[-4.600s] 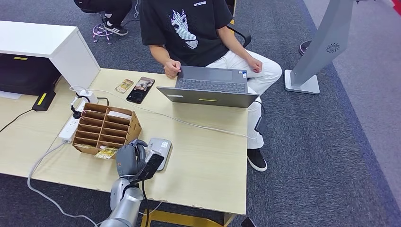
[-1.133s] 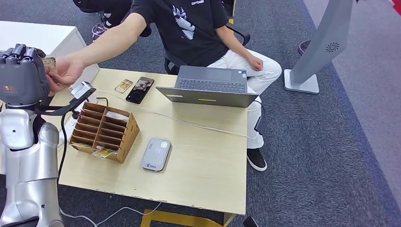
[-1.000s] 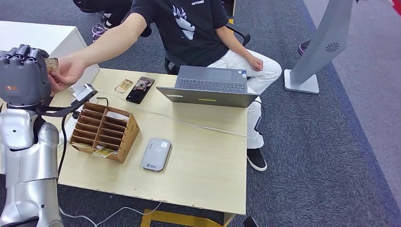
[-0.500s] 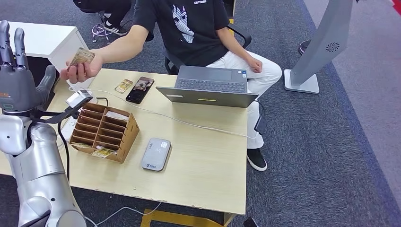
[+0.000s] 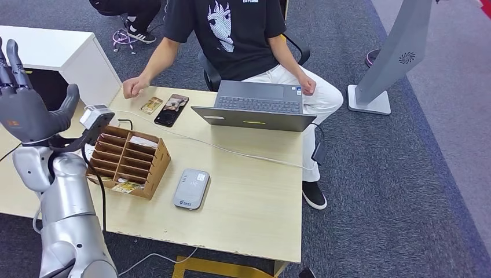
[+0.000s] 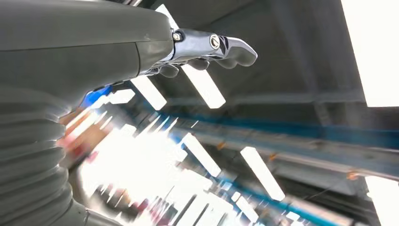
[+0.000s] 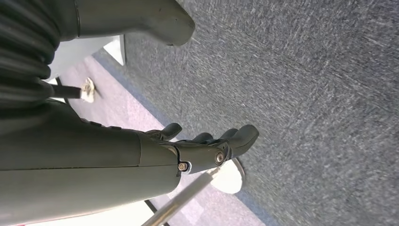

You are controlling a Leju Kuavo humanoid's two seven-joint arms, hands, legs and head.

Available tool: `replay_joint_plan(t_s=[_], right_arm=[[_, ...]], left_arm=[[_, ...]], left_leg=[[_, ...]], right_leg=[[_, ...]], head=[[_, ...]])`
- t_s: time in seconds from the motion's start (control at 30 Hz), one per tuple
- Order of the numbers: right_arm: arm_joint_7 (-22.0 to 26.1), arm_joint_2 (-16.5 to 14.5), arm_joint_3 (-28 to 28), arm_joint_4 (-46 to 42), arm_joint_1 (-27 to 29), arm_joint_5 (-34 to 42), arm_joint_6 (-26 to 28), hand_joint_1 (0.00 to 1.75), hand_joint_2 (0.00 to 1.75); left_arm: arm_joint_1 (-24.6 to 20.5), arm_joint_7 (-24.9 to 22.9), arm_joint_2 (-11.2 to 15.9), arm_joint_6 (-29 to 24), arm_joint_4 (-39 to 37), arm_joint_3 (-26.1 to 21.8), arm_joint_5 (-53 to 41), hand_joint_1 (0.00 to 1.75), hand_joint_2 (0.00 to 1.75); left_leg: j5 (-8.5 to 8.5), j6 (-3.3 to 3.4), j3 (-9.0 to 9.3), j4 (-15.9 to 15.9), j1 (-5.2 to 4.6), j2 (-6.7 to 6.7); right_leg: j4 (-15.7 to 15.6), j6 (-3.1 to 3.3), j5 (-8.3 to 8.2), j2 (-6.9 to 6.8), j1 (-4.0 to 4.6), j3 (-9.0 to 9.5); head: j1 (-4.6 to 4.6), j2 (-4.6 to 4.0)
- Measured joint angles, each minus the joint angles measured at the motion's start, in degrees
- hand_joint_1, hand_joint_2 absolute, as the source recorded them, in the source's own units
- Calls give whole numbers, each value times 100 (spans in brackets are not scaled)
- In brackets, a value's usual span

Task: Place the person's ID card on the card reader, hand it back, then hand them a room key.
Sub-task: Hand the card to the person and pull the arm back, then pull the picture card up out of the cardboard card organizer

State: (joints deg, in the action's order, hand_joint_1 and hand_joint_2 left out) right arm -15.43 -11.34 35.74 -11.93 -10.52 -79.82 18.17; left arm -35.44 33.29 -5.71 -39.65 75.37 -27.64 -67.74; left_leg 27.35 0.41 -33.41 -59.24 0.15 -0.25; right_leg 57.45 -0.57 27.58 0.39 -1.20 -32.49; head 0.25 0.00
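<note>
**Operator:** Cardboard first. Where does the brown cardboard slotted box (image 5: 164,154) lie from the raised hand?

**Technician:** At about 4 o'clock from the silver-armed grey left hand (image 5: 29,107) in the head view, near but lower, on the pale wooden desk (image 5: 255,197). Its long axis runs roughly 1 to 7 o'clock. The left hand is released: fingers straight, thumb apart, nothing held.

**Operator:** And the room key?

**Technician:** Probably one of the cards in the box: a white card (image 5: 145,140) in a far slot, or a yellow printed card (image 5: 130,187) at the near edge. Which one is the key cannot be told.

**Operator:** Which arm is nearer?

**Technician:** The left. The grey right hand (image 7: 202,146) hangs over the carpet, empty, thumb well apart from the fingers. The grey rounded card reader (image 5: 191,189) lies at 3 o'clock, just beside the box, with nothing on it.
</note>
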Motion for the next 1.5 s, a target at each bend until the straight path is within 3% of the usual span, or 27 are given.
replay_joint_plan(t_s=[0.07,0.2,0.37,0.47,0.63,0.93,1.17,1.3,1.33,1.43,1.5], right_arm=[[1,0,1,0,33,63,27,0,175],[34,2,4,-2,135,194,57,0,175],[134,5,55,-2,278,393,116,0,175],[192,9,109,-2,365,436,152,0,175],[215,13,163,-2,439,496,161,0,175],[264,19,215,0,505,523,159,0,175],[294,41,295,-1,543,586,160,0,175],[299,46,308,0,552,621,161,0,175],[302,49,319,0,558,626,163,0,175],[315,71,422,0,607,704,192,0,175],[315,79,469,0,631,728,216,0,175]], left_arm=[[86,-649,131,152,-202,495,645,0,175],[308,-1667,612,805,-150,1926,1640,0,175],[433,-2387,1258,2518,291,3285,2641,0,175],[438,-2549,1561,3214,532,3800,3128,0,175],[438,-2626,1857,3606,759,4214,3447,0,175],[420,-2775,2329,4506,943,4507,4007,0,175],[-20,-3123,3134,5302,944,4744,3726,0,175],[-115,-3179,3297,5458,944,4801,3585,0,175],[-161,-3204,3418,5525,950,4849,3540,0,175],[-672,-3502,4325,6261,1021,5402,3291,0,175],[-937,-3664,4695,6536,1044,5727,3212,0,175]], left_leg=[[0,0,-1,0,1,-1],[0,0,-6,1,4,-2],[0,0,-8,1,4,0],[0,0,-9,1,3,0],[0,0,-8,1,3,2],[0,0,-8,1,4,5],[0,-1,-8,2,8,17],[0,-1,-8,2,8,17],[0,-1,-8,2,8,20],[0,-1,-9,2,10,31],[0,-1,-9,2,10,31]], right_leg=[[0,3,-2,-2,2,0],[1,6,-4,-4,5,-1],[1,6,-3,-2,4,-3],[1,6,-3,-1,4,-4],[1,6,-3,0,4,-5],[1,7,-4,4,4,-7],[2,7,-4,14,8,-10],[2,7,-4,14,8,-9],[2,8,-5,18,8,-11],[3,11,-6,30,10,-17],[2,11,-6,29,9,-17]], head=[[-1,0],[-1,0],[0,-1],[0,0],[-1,0],[-1,0],[0,0],[1,0],[1,0],[-1,0],[0,0]])
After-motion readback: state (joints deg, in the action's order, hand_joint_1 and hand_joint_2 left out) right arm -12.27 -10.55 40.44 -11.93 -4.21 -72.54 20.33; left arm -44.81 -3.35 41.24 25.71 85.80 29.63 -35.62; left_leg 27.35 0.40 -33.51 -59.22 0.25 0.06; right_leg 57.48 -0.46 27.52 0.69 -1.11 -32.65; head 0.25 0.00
